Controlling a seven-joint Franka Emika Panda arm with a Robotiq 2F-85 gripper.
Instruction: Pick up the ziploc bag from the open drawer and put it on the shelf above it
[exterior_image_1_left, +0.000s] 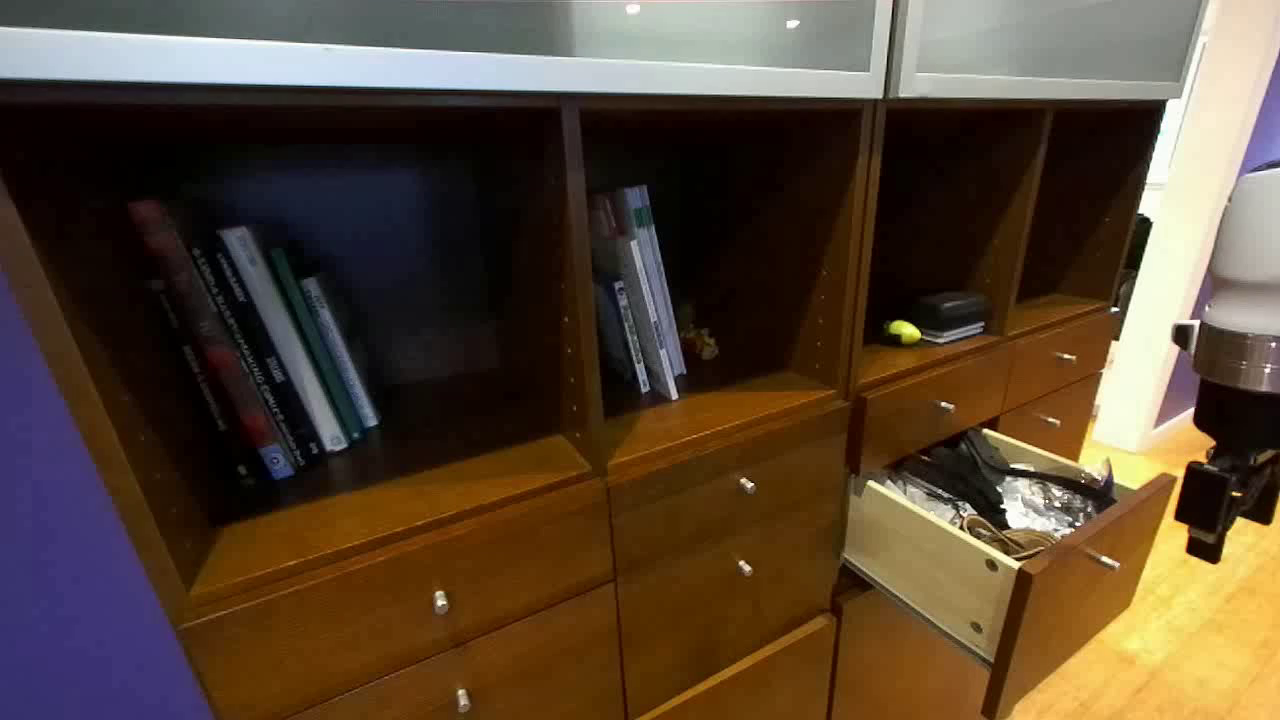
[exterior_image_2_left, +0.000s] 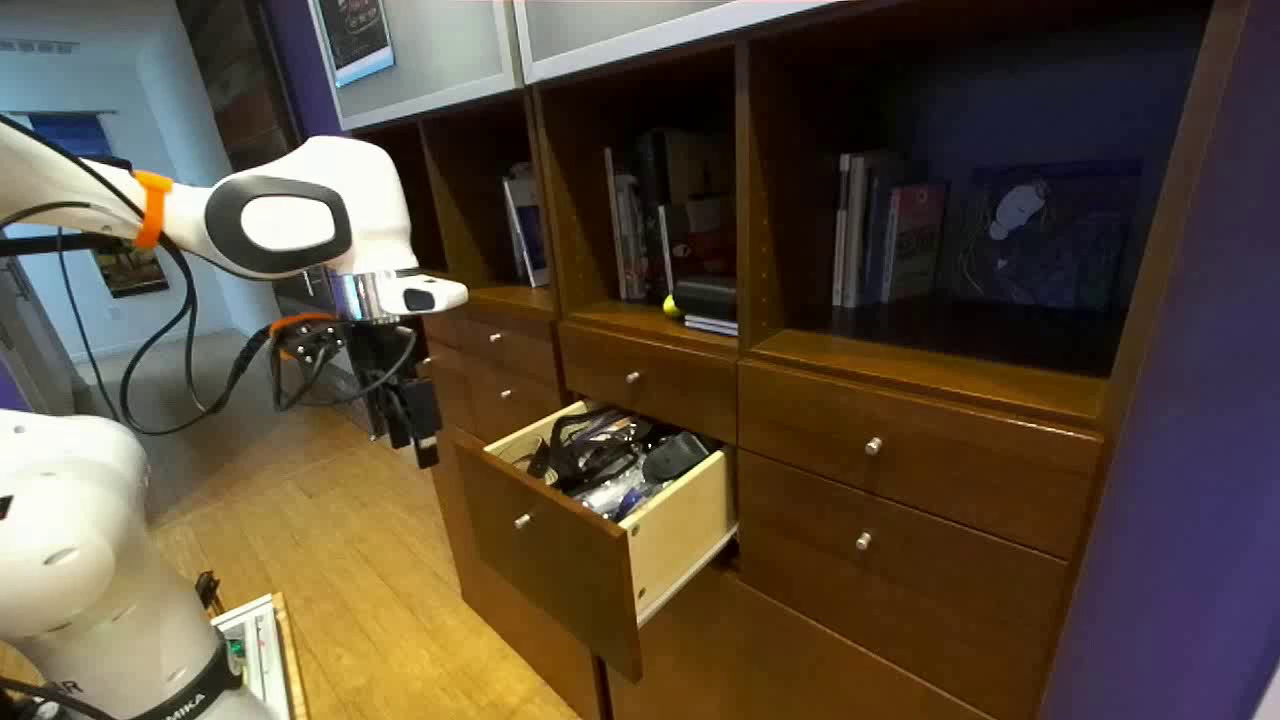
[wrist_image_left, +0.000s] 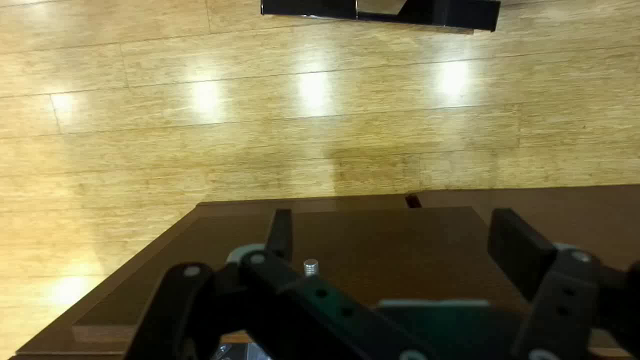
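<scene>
The gripper (wrist_image_left: 393, 227) is hanging spread and unladen; what is likely the ziploc bag (exterior_image_1_left: 1045, 500) is waiting in the drawer (exterior_image_1_left: 930, 560).

The jaws are standing wide apart with nothing visible between them, near the drawer's front and seemingly not touching it. The drawer is standing pulled out, but grasping, lifting and placing are apparently all remaining. The bag is lying beside black straps (exterior_image_1_left: 965, 475); above, the shelf (exterior_image_2_left: 625, 318) is carrying a black case (exterior_image_2_left: 705, 297) and a yellow-green object (exterior_image_1_left: 901, 332), with no bag showing there. The bag's outline is merging with other shiny plastic. In the wrist view nearly all the drawer's inside is lying out of frame, and in the outside views the shelf's back is sinking into shadow.
</scene>
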